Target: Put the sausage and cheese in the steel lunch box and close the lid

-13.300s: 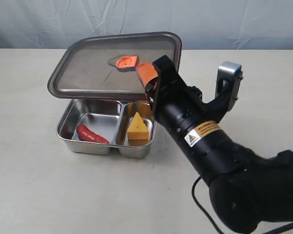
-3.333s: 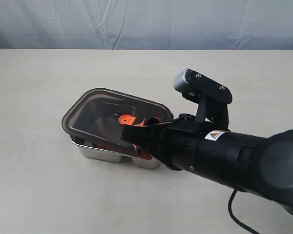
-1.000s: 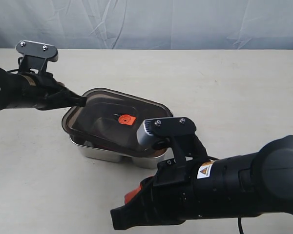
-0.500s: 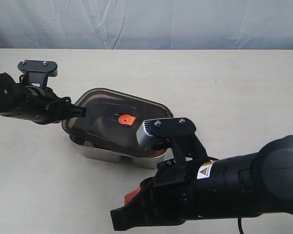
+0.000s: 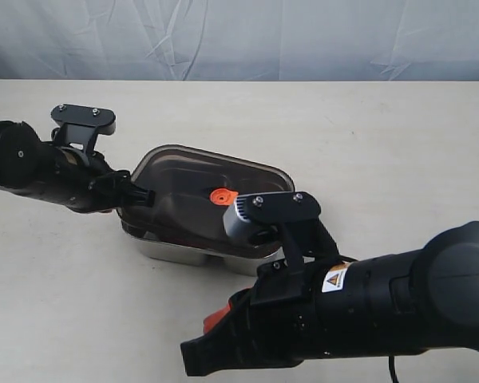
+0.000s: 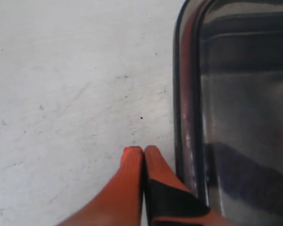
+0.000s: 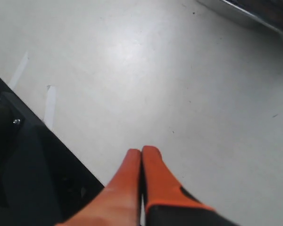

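Warning-triangle sticker point(image 5: 334, 281) on right arm point(image 5: 407, 299) (small print unreadable); no other text.

The left arm point(image 5: 24, 163) and right arm point(image 5: 383, 307) are wearing matte black, rounded casings. The right one is showing a yellow-triangle warning label point(image 5: 333, 280) and a grey, screwed bracket point(image 5: 263, 214). The left pincer point(image 6: 142, 153) and right pincer point(image 7: 141, 153) are gleaming orange with black patches.
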Tool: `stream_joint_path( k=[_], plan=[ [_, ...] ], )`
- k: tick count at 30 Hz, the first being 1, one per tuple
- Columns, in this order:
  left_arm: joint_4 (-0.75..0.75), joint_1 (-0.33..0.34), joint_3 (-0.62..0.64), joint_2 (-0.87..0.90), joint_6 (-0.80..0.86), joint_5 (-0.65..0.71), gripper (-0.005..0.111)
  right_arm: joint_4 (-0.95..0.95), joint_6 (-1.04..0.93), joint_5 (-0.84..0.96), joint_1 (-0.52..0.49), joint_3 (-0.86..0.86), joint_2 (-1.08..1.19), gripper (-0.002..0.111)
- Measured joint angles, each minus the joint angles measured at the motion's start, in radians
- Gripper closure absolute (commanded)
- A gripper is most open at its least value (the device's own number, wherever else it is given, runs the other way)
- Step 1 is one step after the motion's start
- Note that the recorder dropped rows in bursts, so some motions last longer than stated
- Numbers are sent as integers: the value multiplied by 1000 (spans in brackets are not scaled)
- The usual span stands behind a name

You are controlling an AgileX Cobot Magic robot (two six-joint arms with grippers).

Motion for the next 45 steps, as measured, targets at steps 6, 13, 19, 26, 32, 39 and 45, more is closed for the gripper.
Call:
stream_joint_path(
  k=[6,13,19,26,32,39,45],
  plan=[
    [53,-2,0,-22,0,45,107,-9,0,-9,0,0,0,108],
    [205,-5,0,-68,0,138,107,-30,2,-99,0,0,-91,108],
    [304,-5,0,-157,-78,175,107,-28,0,-340,0,0,-122,108],
    [288,-103,0,-270,-49,6,107,-26,-13,-399,-35,-27,60,108],
    [306,-118,0,-190,-27,48,107,-26,-36,-305,-160,-108,134,108],
    [296,-121,0,-140,-25,131,107,-44,-62,-207,-210,-167,255,108],
    [296,-122,-3,-134,-25,150,107,-44,-62,-227,-210,-176,356,108]
  ],
)
